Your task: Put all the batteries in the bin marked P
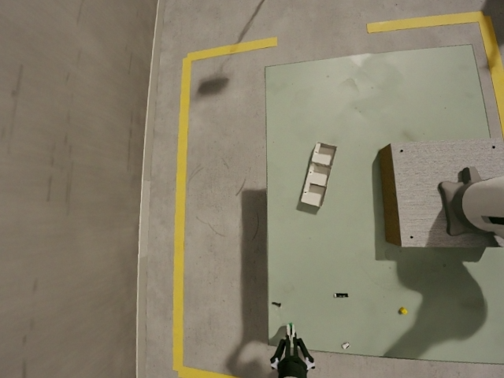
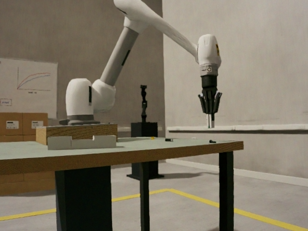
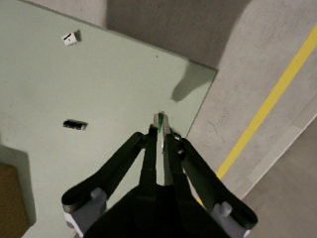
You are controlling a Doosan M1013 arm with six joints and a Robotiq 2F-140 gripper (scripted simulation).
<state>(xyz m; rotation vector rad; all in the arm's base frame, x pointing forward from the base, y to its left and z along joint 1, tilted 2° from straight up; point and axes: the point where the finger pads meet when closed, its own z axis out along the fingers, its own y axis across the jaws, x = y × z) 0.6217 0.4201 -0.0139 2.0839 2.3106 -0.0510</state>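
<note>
My gripper (image 1: 290,329) (image 2: 210,122) (image 3: 159,121) is shut on a small green battery (image 1: 290,324) (image 3: 160,122), held upright between the fingertips above the table's near left corner in the top view. Most of it is hidden by the fingers. A black battery with a silvery end (image 1: 341,295) (image 2: 169,139) (image 3: 74,125) lies on the table, to the right of the gripper in the top view. Three joined white bins (image 1: 315,153) (image 2: 82,144) stand flat in a row farther up the table; their letters cannot be read.
A dark bolt (image 1: 276,304) (image 2: 212,141) lies near the table's left edge. A small white block (image 1: 345,345) (image 3: 70,39) lies by the near edge. A yellow piece (image 1: 402,310) (image 2: 152,137) lies farther right. The arm's wooden base block (image 1: 427,190) (image 2: 82,131) stands right of the bins.
</note>
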